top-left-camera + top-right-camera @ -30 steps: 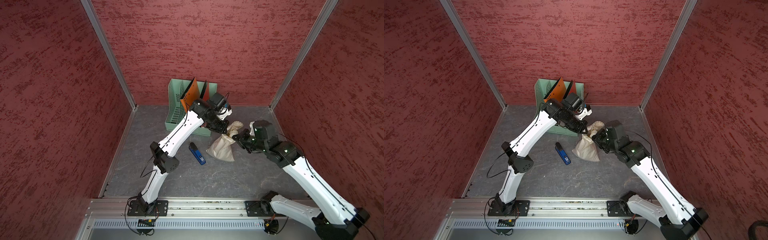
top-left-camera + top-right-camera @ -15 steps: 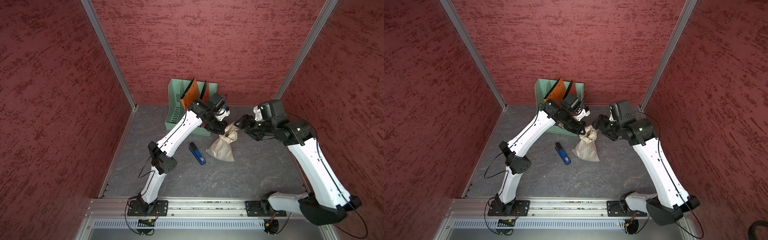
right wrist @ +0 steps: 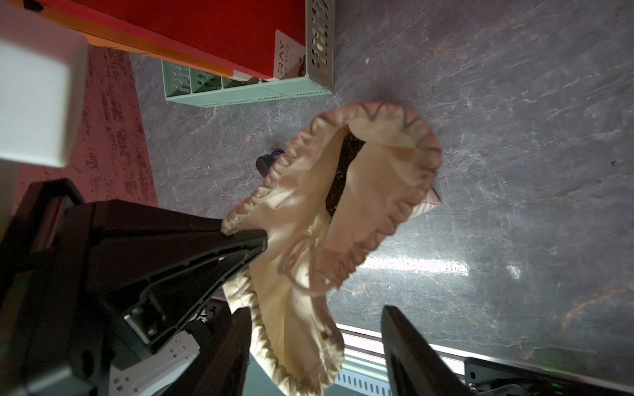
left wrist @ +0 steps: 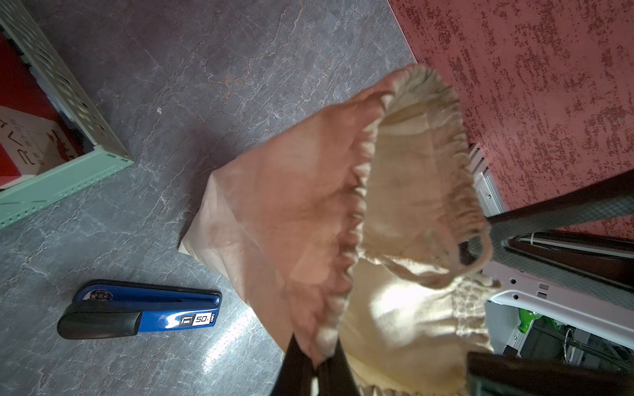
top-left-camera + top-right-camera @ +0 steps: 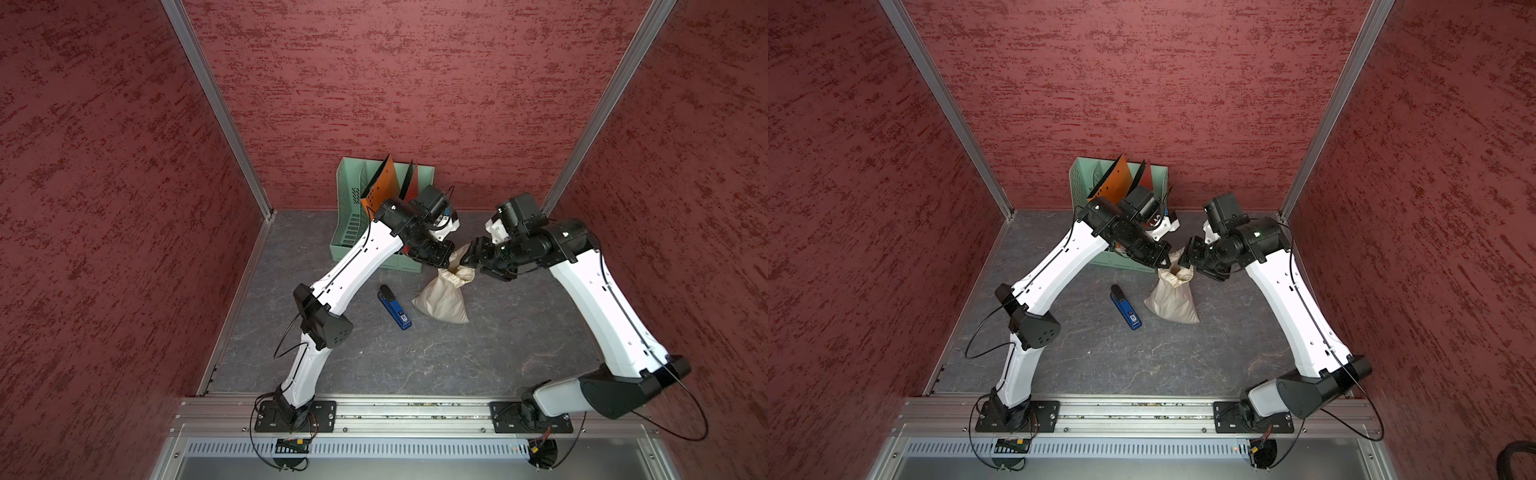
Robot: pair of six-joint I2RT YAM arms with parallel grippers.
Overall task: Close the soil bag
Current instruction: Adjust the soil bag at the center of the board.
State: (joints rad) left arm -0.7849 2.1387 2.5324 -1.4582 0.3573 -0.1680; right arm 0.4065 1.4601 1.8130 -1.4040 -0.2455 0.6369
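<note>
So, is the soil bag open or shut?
Open. The soil bag has its ruffled mouth gaping wide, and dark soil shows inside.

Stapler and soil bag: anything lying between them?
Nothing: bare grey tabletop separates the blue stapler from the soil bag, visible in both top views.

Blue stapler (image 5: 395, 306) lies flat on the grey marbled tabletop (image 5: 415, 365), just below frame centre, black end toward the back. Its label reads "50" in the left wrist view. Mint-green file rack (image 5: 347, 224) stands vs. the red back wall (image 5: 415, 83), upper centre, w/ an orange divider (image 5: 380, 189) and a red folder (image 3: 206, 31) upright inside, poss. a printed box too. Alu rail (image 5: 395, 409) spans the bottom.
</note>
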